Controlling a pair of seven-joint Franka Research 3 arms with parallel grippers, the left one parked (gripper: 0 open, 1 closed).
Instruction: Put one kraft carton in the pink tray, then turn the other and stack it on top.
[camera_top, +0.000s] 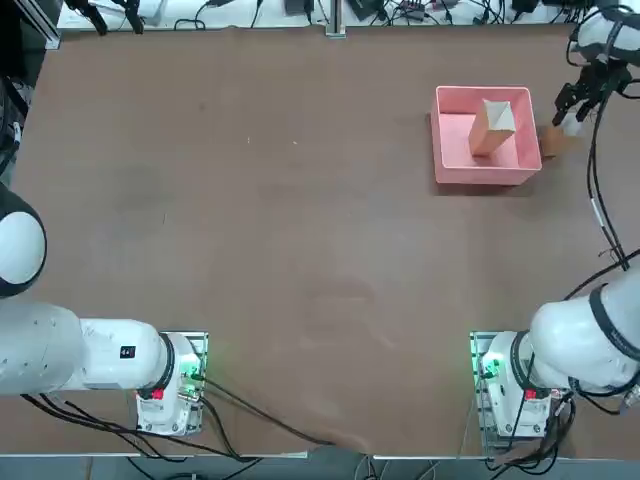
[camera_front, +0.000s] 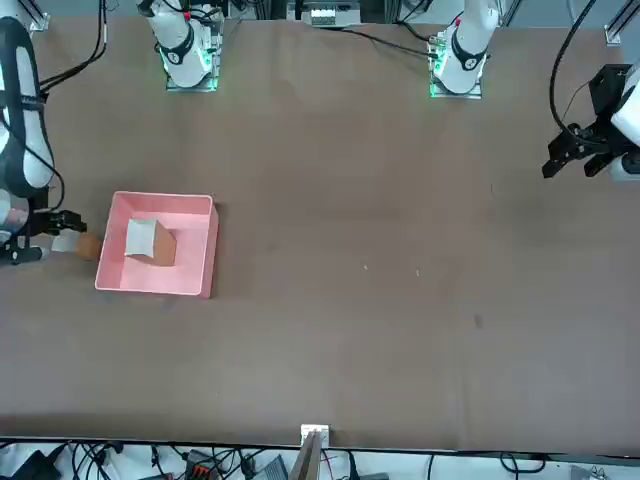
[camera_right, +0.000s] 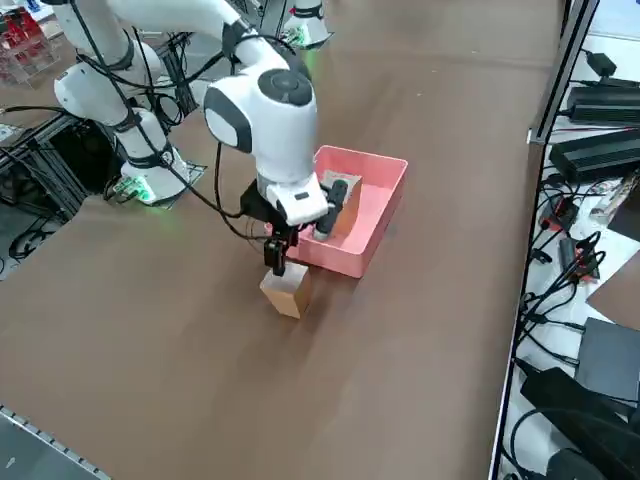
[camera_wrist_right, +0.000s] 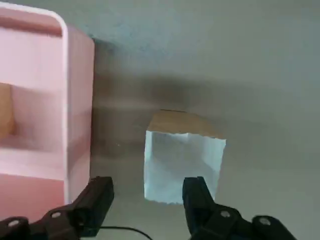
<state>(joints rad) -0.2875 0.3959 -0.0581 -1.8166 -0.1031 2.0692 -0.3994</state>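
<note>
- The pink tray (camera_top: 450, 137) came first from the left of the top view, a shallow piece with raised walls, lying on the brown surface (camera_top: 300, 200).
- Inside it, one kraft carton (camera_top: 490, 138) sat on the tray floor, its white end facing up and its brown sides below. Bare pink floor showed around it, and in the right side view a dark part of the robot's wrist partly covered it.
- Next, outside the tray and just beside its right wall, the other kraft carton (camera_right: 288, 293) stood on the surface, also with its white end up. In the top view, the right gripper partly hid it.
- Furthest right, the right gripper (camera_wrist_right: 149, 187) was open and gripped nothing. It hung over the outer carton, pointing down, with its two fingers spread apart.
- Seen from the wrist, that carton lay below the fingertips and off-centre in the opening: one fingertip overlapped the edge of the white end, while the other stood clear of the carton, between it and the tray. Whether the overlapping finger touched the carton could not be told.
</note>
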